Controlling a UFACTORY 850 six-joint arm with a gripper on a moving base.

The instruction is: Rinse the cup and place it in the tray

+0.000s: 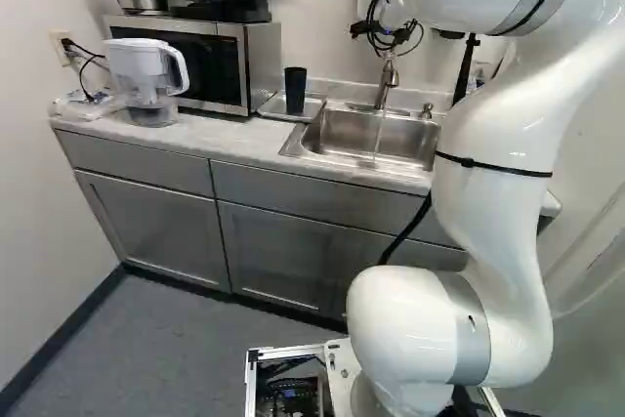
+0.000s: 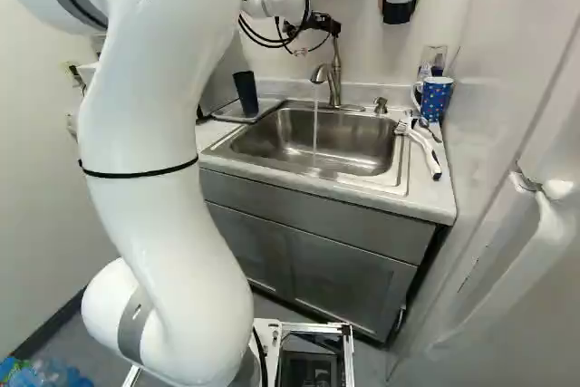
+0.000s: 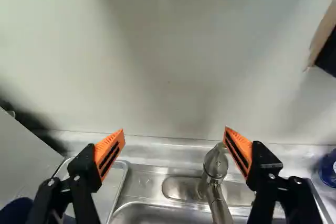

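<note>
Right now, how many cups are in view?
2 for certain: a dark cup on the tray beside the sink, and a blue dotted mug on the counter at the sink's other side. A clear item behind the mug may be a glass, and the arm may hide others.

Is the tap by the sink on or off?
On: a thin, clear stream of water falls from the curved metal tap into the rectangular stainless steel sink.

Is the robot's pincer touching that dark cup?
Apart. The left base view shows the cup standing in the tray, with plain wall visible between it and the pincer, which is up by the faucet.
</note>
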